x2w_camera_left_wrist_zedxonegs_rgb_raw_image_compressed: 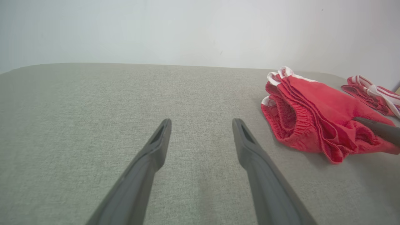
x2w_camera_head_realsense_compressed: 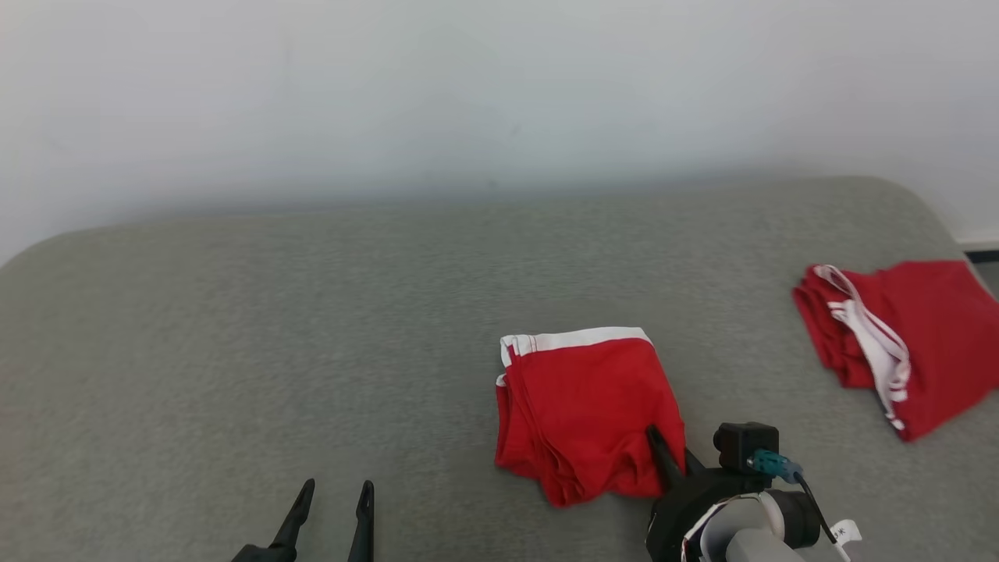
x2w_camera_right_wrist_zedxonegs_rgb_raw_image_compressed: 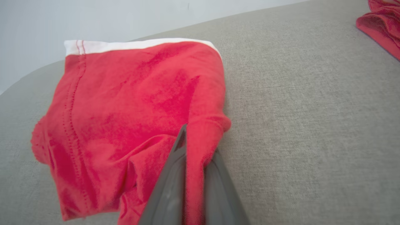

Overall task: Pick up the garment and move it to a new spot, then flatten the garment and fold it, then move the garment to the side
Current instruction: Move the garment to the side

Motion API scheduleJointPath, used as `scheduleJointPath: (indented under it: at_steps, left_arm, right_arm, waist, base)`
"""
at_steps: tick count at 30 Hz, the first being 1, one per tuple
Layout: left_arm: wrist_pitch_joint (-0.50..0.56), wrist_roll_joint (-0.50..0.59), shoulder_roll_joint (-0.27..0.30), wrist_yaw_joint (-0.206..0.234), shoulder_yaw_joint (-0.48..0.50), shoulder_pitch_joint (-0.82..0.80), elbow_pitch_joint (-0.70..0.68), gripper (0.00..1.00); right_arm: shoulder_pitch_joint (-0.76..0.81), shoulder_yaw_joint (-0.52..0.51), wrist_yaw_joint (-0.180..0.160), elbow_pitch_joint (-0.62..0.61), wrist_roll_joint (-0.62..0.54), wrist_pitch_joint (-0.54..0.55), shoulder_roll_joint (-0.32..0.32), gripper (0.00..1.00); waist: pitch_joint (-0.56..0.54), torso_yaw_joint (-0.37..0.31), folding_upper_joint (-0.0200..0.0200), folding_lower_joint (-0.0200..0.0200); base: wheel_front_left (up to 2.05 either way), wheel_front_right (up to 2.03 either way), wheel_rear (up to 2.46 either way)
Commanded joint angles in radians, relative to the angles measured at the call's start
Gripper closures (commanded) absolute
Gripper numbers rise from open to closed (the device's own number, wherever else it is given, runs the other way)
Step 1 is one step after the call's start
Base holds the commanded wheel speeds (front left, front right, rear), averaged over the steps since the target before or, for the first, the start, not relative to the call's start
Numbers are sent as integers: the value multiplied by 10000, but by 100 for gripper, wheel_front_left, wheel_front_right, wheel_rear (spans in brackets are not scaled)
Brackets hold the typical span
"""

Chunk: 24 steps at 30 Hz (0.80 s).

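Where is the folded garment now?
The folded garment sits right of centre in the head view, corner pinched by the right gripper; another red garment lies farther right.

**Looks like a lab test cell**

Grey fabric-covered worktop [x2w_camera_head_realsense_compressed: 234,351] with rounded corners, pushed against a plain white wall [x2w_camera_head_realsense_compressed: 468,94]. On it, a red garment [x2w_camera_head_realsense_compressed: 585,406] and a near-identical second garment [x2w_camera_head_realsense_compressed: 913,336]. Reads as a staged trial setup.
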Motion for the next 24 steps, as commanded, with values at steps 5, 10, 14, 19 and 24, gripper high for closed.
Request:
scheduleJointPath:
  at_steps: [5, 10, 14, 19, 24]
  left_arm:
    - [-24, -265, -9, 141, -152, -46, -107, 0]
    - [-26, -374, -9, 219, -339, -255, -230, 0]
    - [-26, -378, -7, 232, -421, -387, -264, 0]
    - [-24, -380, -6, 208, -511, -507, -279, 0]
    - [-24, -303, 2, 113, -760, -859, -88, 0]
  right_arm:
    - [280, -151, -30, -90, -507, -39, -1, 100]
    - [361, -258, -30, -148, -525, -29, 7, 100]
    - [441, -156, -30, -232, -470, -29, 6, 100]
    - [453, -65, -30, -322, -438, -29, 5, 100]
    - [446, -150, -31, -539, -572, -29, 8, 100]
  waist:
    - [-167, -2392, 0, 1]
    - [-67, -3531, 0, 1]
    - [44, -4330, 0, 1]
    - [172, -4901, 0, 1]
    - [498, -5122, 0, 1]
  base:
    - [0, 0, 0]
    - [0, 0, 0]
    - [0, 0, 0]
    - [0, 0, 0]
    - [0, 0, 0]
